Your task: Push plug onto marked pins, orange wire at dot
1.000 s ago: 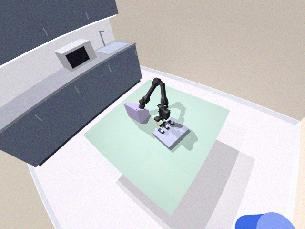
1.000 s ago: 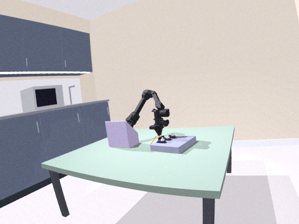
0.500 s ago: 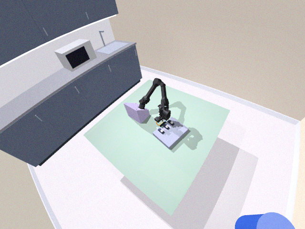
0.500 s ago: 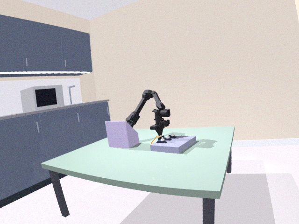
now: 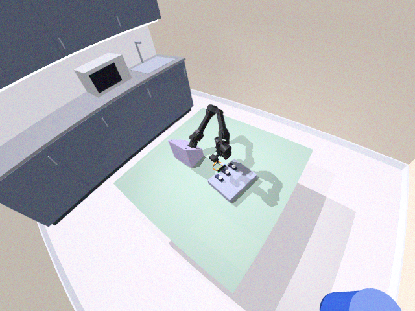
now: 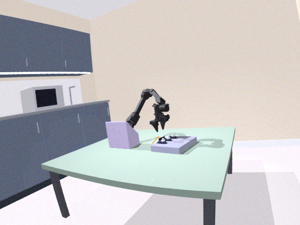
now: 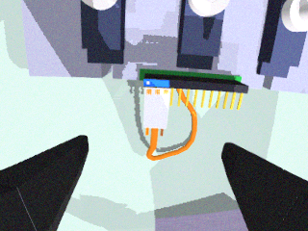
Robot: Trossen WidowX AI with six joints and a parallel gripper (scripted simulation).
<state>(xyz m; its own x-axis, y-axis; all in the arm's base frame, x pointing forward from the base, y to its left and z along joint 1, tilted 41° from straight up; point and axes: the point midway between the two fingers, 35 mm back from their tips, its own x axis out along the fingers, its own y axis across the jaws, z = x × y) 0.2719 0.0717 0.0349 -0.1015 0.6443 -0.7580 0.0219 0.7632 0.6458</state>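
The white plug (image 7: 155,111) sits at the blue band (image 7: 161,84), square to the row, its front edge close against the header and covering the marked pins. The white dot is at the band's left end; the plug's left stub is orange and its right one brown. Bare gold pins (image 7: 202,99) stick out to its right and look straight. The orange lead (image 7: 193,122) (image 6: 154,140) loops from the plug's rear to the header. My gripper (image 7: 157,146) (image 6: 160,130) is open, its fingers wide apart, above and behind the plug, touching nothing. The lavender holder (image 5: 231,192) (image 6: 167,148) lies flat.
Three dark servos with white horns stand on the holder; one servo (image 7: 199,38) is just behind the header. A lavender block (image 5: 184,152) (image 6: 118,135) stands by the arm's base on the green table (image 5: 187,207) (image 6: 135,167).
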